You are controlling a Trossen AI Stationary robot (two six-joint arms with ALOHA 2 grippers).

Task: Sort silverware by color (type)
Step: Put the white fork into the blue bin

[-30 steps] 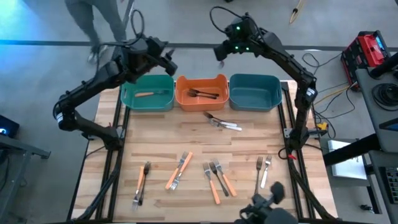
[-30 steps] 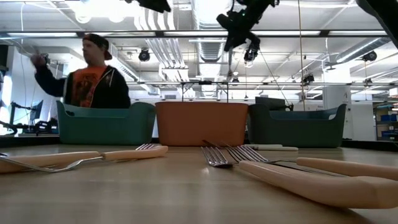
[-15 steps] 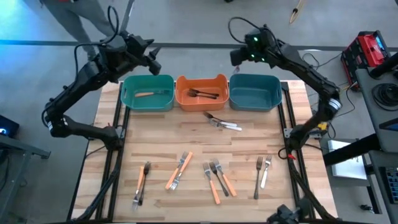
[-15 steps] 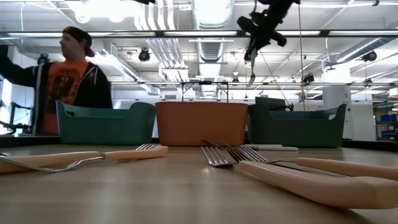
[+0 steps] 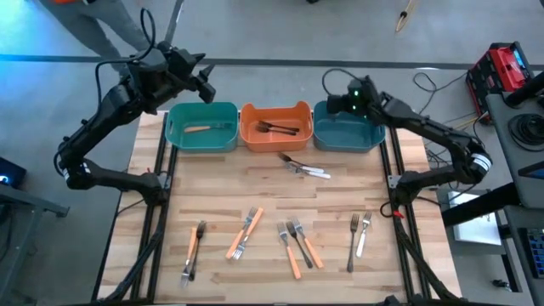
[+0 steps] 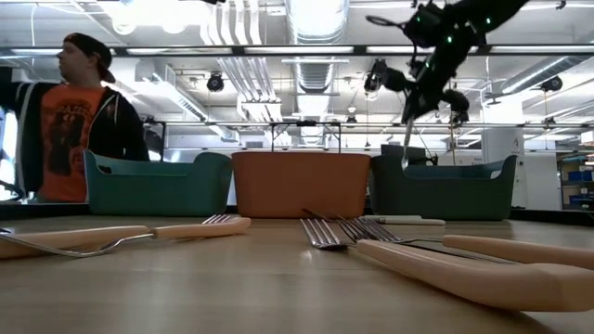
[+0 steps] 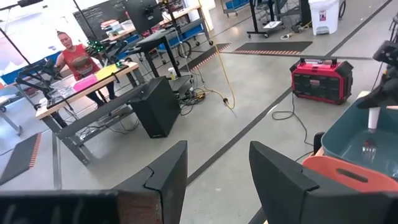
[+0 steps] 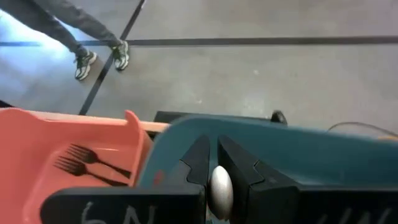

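My right gripper (image 5: 336, 104) is shut on a white-handled fork (image 6: 408, 139) and hangs over the left part of the right teal bin (image 5: 347, 126). My left gripper (image 7: 217, 174) is open and empty, high behind the left green bin (image 5: 201, 127), which holds one orange-handled fork (image 5: 197, 128). The orange bin (image 5: 275, 126) holds two dark forks (image 5: 280, 128). Two forks (image 5: 304, 167) lie on the table just in front of the bins. Several orange-handled and pale forks (image 5: 293, 242) lie near the front edge. My right gripper pinches the fork's white handle near its top end (image 8: 220, 186) between its two fingers. The fingers come from above, slanting down. The fork hangs upright below them, tines (image 6: 406, 160) down, at the teal bin's rim.
The three bins stand side by side along the table's far edge. A person (image 6: 79, 121) stands behind the table at the far left. Bare wood (image 5: 212, 183) lies between the bins and the front row of forks.
My right gripper has carried the white-handled fork from above the orange bin toward the table's right edge and down, over the right teal bin; the fork stays hanging upright. My left gripper has drawn back a little toward the left edge.
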